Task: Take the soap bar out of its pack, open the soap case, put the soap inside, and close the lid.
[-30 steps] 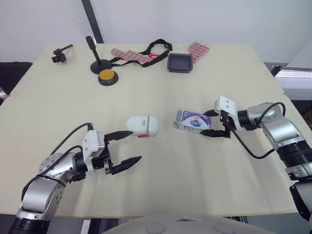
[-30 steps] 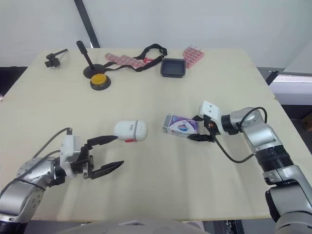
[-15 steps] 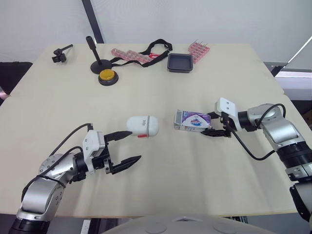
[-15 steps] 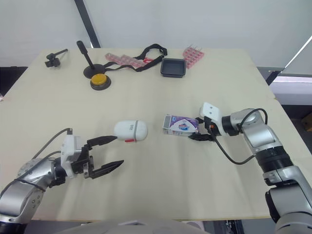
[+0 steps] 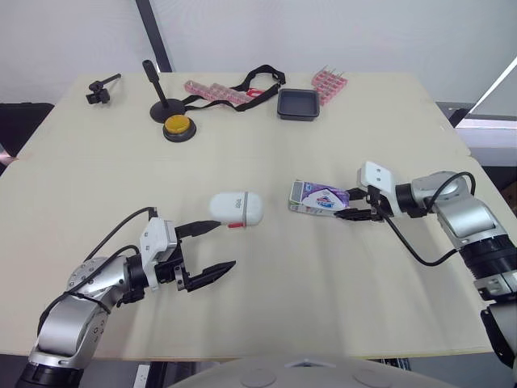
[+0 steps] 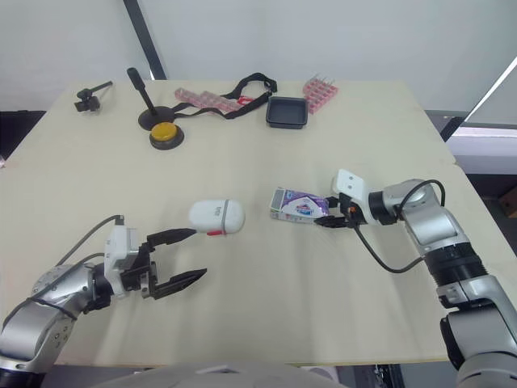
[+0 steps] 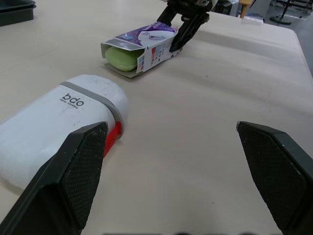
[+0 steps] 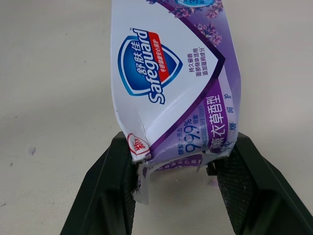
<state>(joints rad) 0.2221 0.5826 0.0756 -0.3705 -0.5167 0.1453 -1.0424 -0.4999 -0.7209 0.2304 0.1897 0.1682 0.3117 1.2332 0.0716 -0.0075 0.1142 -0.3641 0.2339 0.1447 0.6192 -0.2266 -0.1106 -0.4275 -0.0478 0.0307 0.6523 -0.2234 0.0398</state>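
The purple and white soap pack (image 5: 317, 197) lies on the table right of centre. Its open end faces the left arm, and the green soap bar (image 7: 121, 57) shows inside it. My right gripper (image 5: 352, 212) is shut on the pack's other end, its fingers (image 8: 110, 186) pinching the crumpled flap. To the pack's left lies the white soap case (image 5: 237, 208) with a red clasp, its lid closed. My left gripper (image 5: 223, 245) stands open just in front of the case, one fingertip close to it without touching.
Along the far edge stand a black tray (image 5: 298, 104), a yellow button (image 5: 178, 126), a black stand (image 5: 158, 95), a black strap (image 5: 260, 78), pink strips (image 5: 212, 90) and a small black clamp (image 5: 100, 87). Bare table lies between the arms.
My right gripper's fingers have drawn together on the pack's end, and the pack has turned slightly. The left gripper has stayed almost in place, still open.
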